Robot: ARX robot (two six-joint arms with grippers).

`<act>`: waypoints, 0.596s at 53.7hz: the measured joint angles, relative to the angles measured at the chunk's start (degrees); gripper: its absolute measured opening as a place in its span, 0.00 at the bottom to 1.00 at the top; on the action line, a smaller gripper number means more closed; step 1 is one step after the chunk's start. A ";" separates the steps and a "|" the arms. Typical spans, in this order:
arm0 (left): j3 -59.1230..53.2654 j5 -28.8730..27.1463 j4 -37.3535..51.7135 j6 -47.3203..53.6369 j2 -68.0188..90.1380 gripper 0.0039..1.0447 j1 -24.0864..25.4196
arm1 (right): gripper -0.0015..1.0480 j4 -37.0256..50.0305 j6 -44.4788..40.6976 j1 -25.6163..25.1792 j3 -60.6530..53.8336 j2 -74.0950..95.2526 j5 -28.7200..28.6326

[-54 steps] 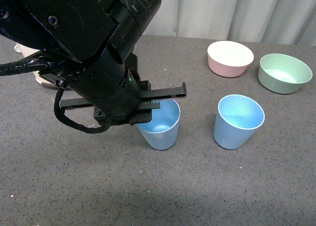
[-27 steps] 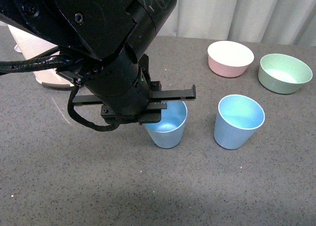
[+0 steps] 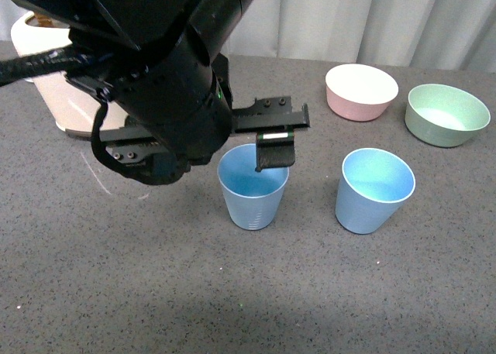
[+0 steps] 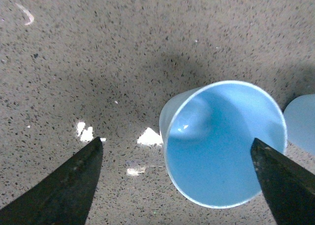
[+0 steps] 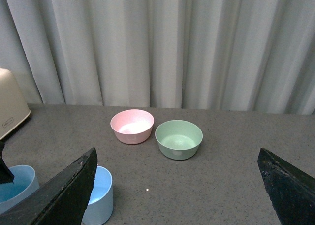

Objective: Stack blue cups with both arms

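Two blue cups are standing upright on the grey table (image 3: 232, 292), side by side but apart: the left cup (image 3: 253, 190) and the right cup (image 3: 374, 191). The left gripper (image 4: 174, 144) is rising over the left cup with its jaws spread wide, gripping nothing. In the left wrist view the cup is sitting between the fingers (image 4: 69, 185), nearer to one than the other and touching neither. From the front, one finger is hanging at the cup's rim on the side toward the right cup; whether it is dipping inside the mouth I cannot tell. The right gripper (image 5: 177, 152) is likewise gaping wide and empty, well back from both cups. Farther off, the pink bowl (image 3: 361, 91) and the green bowl (image 3: 447, 114) are sitting next to each other, apart from the cups, with a cream appliance (image 3: 46, 106) at the far left and a pale curtain (image 3: 372, 21) hanging behind.

Judging from this, the left gripper has let go of the left cup and is rising away from it and nothing is stacked yet. The next move is calling for drawing the left arm back to the far left, leaving the left cup standing on the table.
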 joint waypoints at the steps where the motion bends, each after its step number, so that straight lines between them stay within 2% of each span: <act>1: 0.00 -0.02 0.00 -0.07 -0.42 0.89 0.00 | 0.91 0.00 0.00 0.00 0.00 0.00 0.00; 3: 0.00 -0.04 0.00 -0.20 -0.92 0.95 0.11 | 0.91 0.00 0.00 0.00 0.00 0.00 0.00; 6: -3.23 -5.88 9.07 3.34 -0.90 0.91 0.02 | 0.91 0.00 0.00 0.00 0.02 0.00 -0.02; 9: -10.16 -14.38 26.03 9.18 -0.90 0.82 0.35 | 0.91 0.00 0.00 0.00 0.00 0.00 -0.02; 11: -13.51 -16.44 32.65 12.57 -1.07 0.79 0.68 | 0.91 0.00 0.00 0.00 0.00 0.00 -0.07; 12: -17.09 -17.44 39.19 15.12 -1.36 0.75 1.11 | 0.91 0.00 0.00 0.00 0.00 0.00 -0.02; 17: -29.59 -17.33 64.63 22.27 -3.39 0.62 3.93 | 0.91 0.00 0.00 0.00 0.00 0.00 0.17; 22: -37.86 -15.02 83.17 26.38 -11.39 0.45 7.61 | 0.91 0.00 0.00 0.00 0.00 0.00 0.15; 26: -41.64 -13.09 85.48 27.41 -16.94 0.33 9.79 | 0.91 0.00 0.00 0.00 0.00 0.00 0.04; 32: -48.59 -9.81 84.48 28.24 -22.08 0.12 13.18 | 0.91 0.00 0.00 0.00 0.00 0.00 -0.02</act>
